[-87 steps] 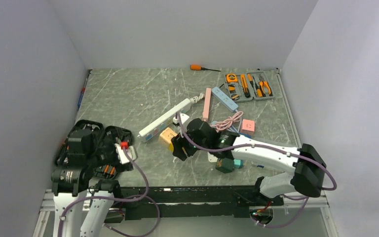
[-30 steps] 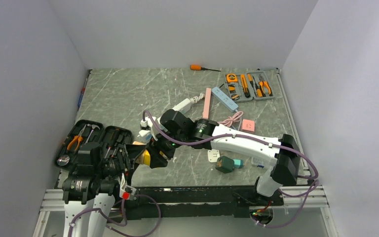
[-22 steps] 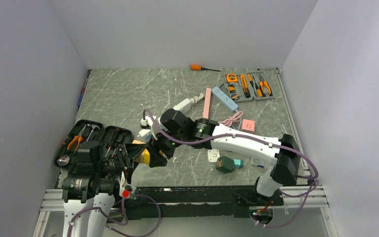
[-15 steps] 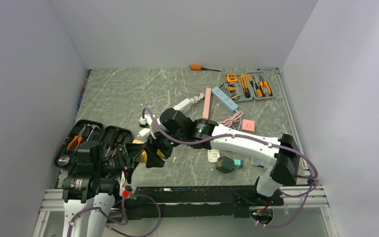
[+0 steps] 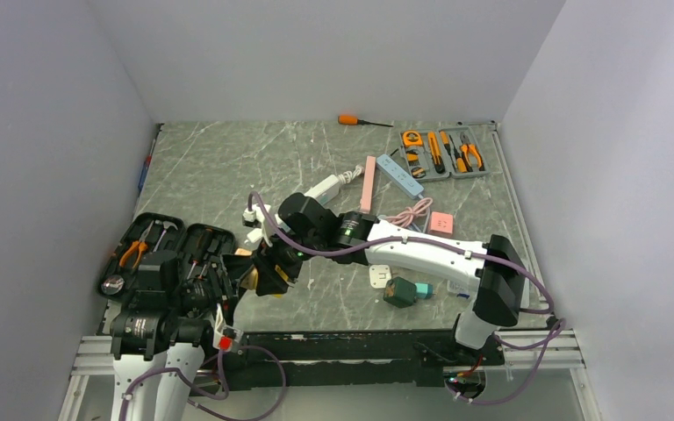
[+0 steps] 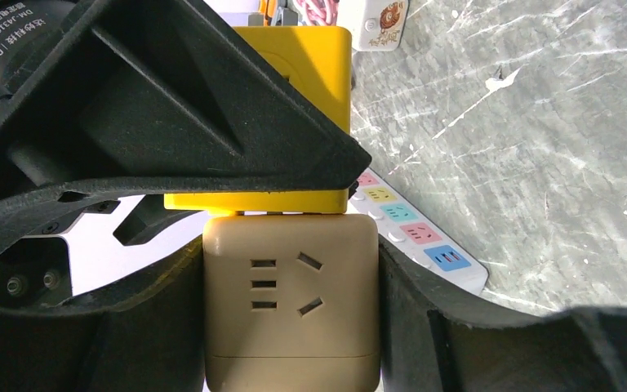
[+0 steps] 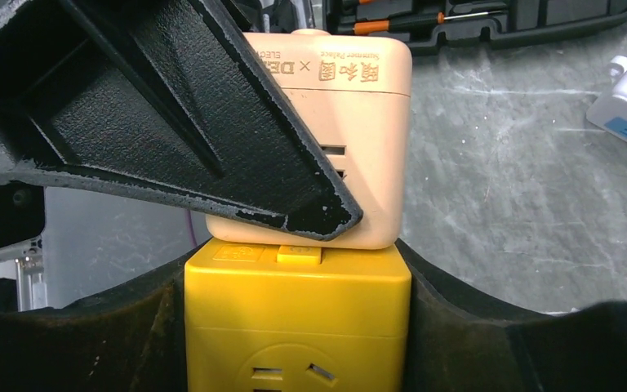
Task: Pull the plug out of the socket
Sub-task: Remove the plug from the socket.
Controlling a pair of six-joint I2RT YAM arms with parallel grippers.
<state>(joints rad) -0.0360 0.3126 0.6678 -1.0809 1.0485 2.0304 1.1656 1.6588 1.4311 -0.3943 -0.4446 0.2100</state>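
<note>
- Your left end effector [image 6: 290,286] is clamped on the sides of the beige cube [image 7: 367,163]. Your right end effector [image 7: 298,327] is closed the same way on the yellow cube [image 6: 302,90].
- The two cubes are held up off the table [image 6: 539,122] near the front left. They're joined, with a narrow gap at the seam. I can't tell which one carries the prongs.
- Biggest risk, I'd say: if you pull at an angle, the prongs will bind instead of sliding out. Keep the pull straight along the joint.
- Those smooth plastic faces could slip. If a pad creeps, the pair twists or drops.
- When it pops free, the arms may jerk apart. The power strip [image 6: 424,237] and tool case [image 7: 490,16] are close enough to get clipped.
</note>
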